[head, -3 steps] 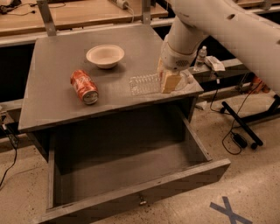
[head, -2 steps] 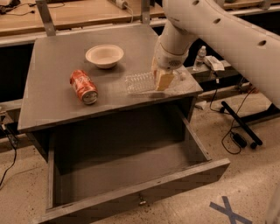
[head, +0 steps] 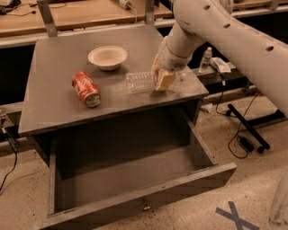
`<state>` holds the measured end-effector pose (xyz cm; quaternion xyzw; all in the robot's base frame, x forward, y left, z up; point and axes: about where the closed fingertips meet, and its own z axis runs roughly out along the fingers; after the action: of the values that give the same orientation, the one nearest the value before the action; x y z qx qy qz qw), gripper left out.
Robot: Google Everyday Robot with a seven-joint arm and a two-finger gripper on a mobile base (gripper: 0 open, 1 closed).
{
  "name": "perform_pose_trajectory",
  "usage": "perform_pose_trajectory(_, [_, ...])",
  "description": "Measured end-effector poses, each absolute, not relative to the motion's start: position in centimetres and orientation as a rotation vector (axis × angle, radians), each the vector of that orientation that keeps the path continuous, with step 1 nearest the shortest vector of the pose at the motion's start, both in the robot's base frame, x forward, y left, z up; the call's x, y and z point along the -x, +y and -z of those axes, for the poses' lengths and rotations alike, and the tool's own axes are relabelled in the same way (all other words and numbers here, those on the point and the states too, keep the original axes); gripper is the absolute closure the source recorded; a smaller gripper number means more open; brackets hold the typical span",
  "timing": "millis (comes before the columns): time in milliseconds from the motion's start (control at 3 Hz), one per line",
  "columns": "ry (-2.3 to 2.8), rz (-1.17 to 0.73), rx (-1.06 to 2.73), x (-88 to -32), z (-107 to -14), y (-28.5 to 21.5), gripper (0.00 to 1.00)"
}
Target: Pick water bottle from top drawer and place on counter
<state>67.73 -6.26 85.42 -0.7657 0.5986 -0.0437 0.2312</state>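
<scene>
Top drawer (head: 135,176) stands pulled open nearest. Beyond it, on the counter (head: 54,108), the water bottle (head: 140,82) lies on its side. My gripper (head: 164,80) is opening at its right end. A red can (head: 86,89) lies left, a bowl (head: 107,57) farther back.

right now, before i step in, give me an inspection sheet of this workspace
surface: counter, grey, scuffed, pale worn edges.
job's things: water bottle lying on its side on the counter; top drawer pulled open, nothing seen inside.
clutter: red soda can on its side; pale bowl upright behind it.
grippers: gripper down at one end of the water bottle, covering it.
cables: black cable with power brick on the floor beside the cabinet.
surroundings: wooden tabletops behind; small clear bottle on a ledge; blue tape X on the floor.
</scene>
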Motion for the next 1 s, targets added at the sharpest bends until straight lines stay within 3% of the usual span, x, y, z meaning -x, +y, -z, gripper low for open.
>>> perform_pose_trajectory(667, [1.647, 0.116, 2.114, -67.69, -85.03, -6.07, 0.05])
perform_pose_trajectory(1000, [1.647, 0.114, 2.116, -67.69, -84.90, -6.01, 0.00])
